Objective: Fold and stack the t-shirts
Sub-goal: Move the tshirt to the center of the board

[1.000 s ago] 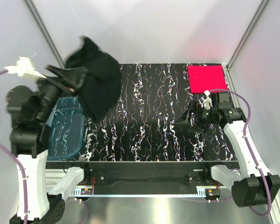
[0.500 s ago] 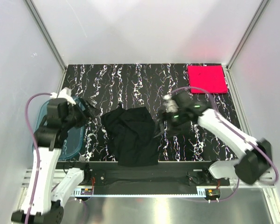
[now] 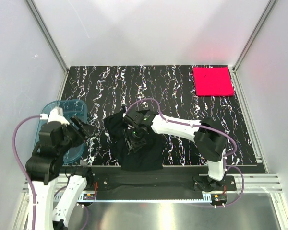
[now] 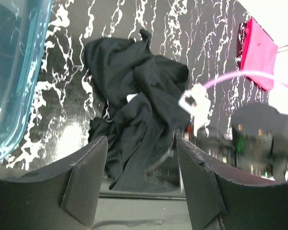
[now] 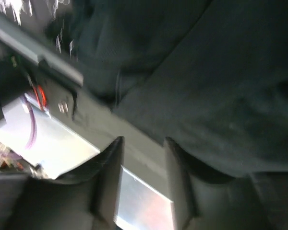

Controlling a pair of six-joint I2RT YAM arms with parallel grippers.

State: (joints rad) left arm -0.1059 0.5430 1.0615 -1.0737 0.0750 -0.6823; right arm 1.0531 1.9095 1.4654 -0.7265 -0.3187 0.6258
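Blue tub (image 3: 62, 129) is sitting far left, the left gripper (image 4: 141, 148) hovering beside it, jaws apart and empty. Black t-shirt (image 3: 145, 156) is lying crumpled front-centre beneath the right gripper (image 5: 143, 143), its fingers parted. Pink-red t-shirt (image 3: 212, 81) is lying folded far right.

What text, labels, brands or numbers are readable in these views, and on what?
No readable text in any view.
Black shirt: a small white patch, possibly a tag, is too small to read.
Pink shirt: plain, no print visible.
Blue tub: no label visible.
Right wrist view: blurred, nothing legible.
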